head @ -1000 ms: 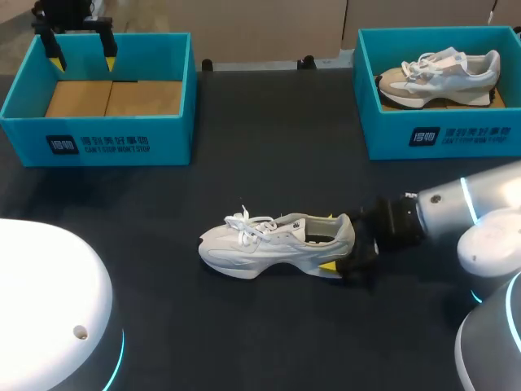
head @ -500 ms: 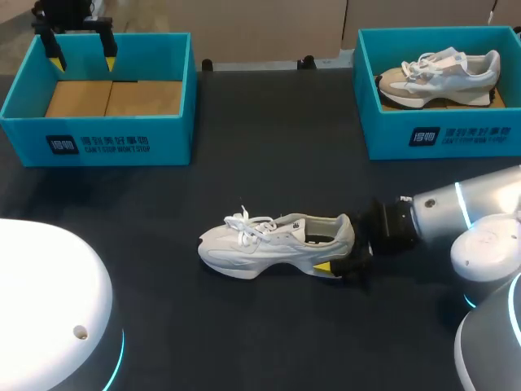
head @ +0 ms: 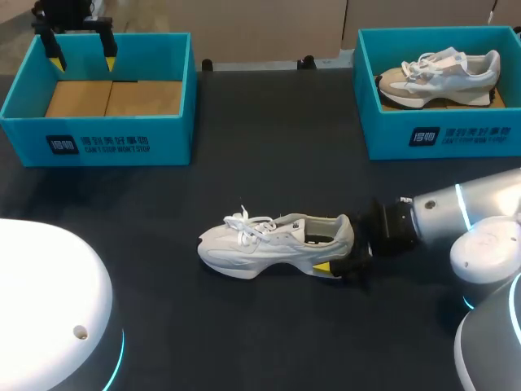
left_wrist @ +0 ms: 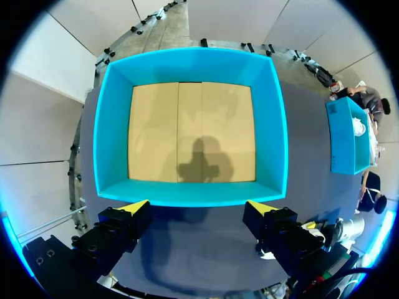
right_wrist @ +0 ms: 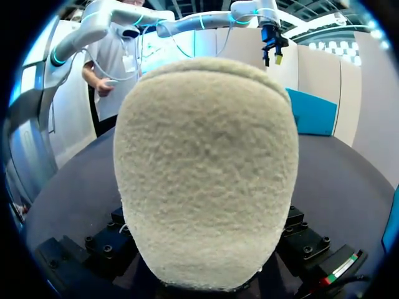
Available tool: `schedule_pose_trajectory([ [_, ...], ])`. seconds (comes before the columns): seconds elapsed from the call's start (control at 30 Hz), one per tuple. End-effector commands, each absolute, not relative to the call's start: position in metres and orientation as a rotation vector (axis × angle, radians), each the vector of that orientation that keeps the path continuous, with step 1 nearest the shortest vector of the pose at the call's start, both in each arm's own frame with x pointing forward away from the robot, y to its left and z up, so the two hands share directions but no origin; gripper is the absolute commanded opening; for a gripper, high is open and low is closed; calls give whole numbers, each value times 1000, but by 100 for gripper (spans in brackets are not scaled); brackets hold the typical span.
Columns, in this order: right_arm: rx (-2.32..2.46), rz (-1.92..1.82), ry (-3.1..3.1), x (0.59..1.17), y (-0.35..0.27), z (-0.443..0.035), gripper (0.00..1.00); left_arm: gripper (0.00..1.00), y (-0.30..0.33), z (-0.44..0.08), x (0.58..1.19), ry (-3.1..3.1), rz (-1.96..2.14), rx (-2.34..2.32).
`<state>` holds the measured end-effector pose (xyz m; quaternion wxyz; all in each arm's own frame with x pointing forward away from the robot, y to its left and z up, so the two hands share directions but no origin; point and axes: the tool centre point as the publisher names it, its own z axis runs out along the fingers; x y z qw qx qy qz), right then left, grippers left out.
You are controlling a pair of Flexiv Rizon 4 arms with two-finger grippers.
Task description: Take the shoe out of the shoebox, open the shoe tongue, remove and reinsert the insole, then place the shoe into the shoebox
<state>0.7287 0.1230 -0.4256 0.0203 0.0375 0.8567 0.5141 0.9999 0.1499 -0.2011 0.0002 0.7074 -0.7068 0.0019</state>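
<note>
Right gripper (head: 327, 243) clamps the white shoe (head: 260, 244) by its heel, shoe resting on the table (head: 269, 163). Left gripper (left_wrist: 196, 205) spread wide, empty, over shoebox (left_wrist: 190, 194).

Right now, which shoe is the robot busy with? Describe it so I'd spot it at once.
On the dark table, in front of the empty left box and the right box, an all-white shoe stands alone, heel against the right arm. The other shoe, beige and grey, lies inside the right box.
</note>
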Motion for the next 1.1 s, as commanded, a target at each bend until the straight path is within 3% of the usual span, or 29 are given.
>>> schedule_pose_trajectory([
  [0.03,120,1586,2660,729,128,-429,0,100,150,-201,1000,-2221,3,2222],
  [0.7,120,1586,2660,729,128,-429,0,100,150,-201,1000,-2221,3,2222],
  [1.1,120,1586,2660,729,128,-429,0,100,124,-201,935,-2119,36,2397],
])
